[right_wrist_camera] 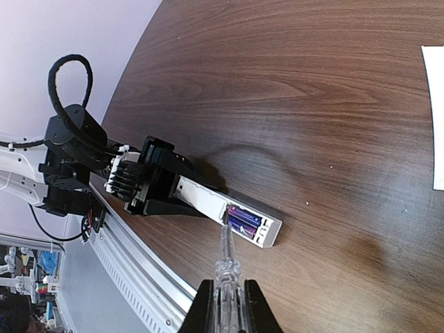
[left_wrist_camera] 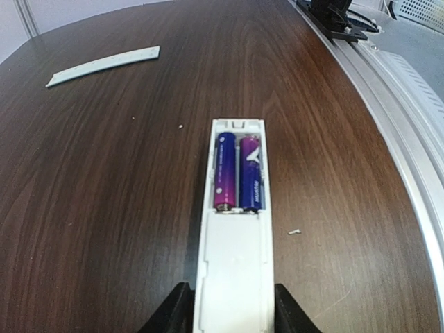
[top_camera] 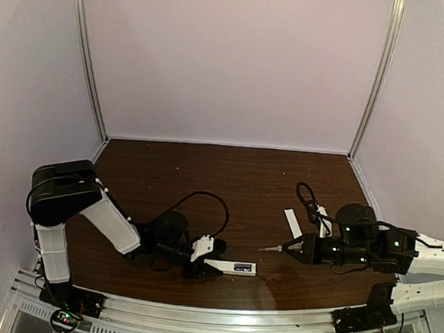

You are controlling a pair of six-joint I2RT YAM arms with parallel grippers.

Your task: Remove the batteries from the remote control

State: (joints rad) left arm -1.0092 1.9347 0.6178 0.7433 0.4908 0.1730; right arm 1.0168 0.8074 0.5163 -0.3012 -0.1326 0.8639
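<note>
The dark wooden tabletop (top_camera: 229, 175) fills the middle of the top view. The left arm (top_camera: 111, 223) reaches in from the lower left. The left jaws are clenched on one end of the remote control (top_camera: 230, 267), which lies flat at lower centre, close to the bottom rail. The right arm (top_camera: 369, 245) comes in from the lower right, and the right jaws grasp the screwdriver (right_wrist_camera: 225, 267) by its clear handle, tip pointing left toward the remote. The flat white cover strip (top_camera: 292, 222) lies apart, right of centre.

In the left wrist view the recess is open, and the two batteries (left_wrist_camera: 239, 173) sit side by side in it at frame centre. In the right wrist view the tip only lines up with the recess edge beside the cells. It is still held clear of the remote.

The step in hand appears to be prying out a cell. It would go best with the tip slipped under one battery's end and levered up gently. Meanwhile the left jaws would pin the remote, so the cell lifts out rather than the remote sliding or the tip skating off.
</note>
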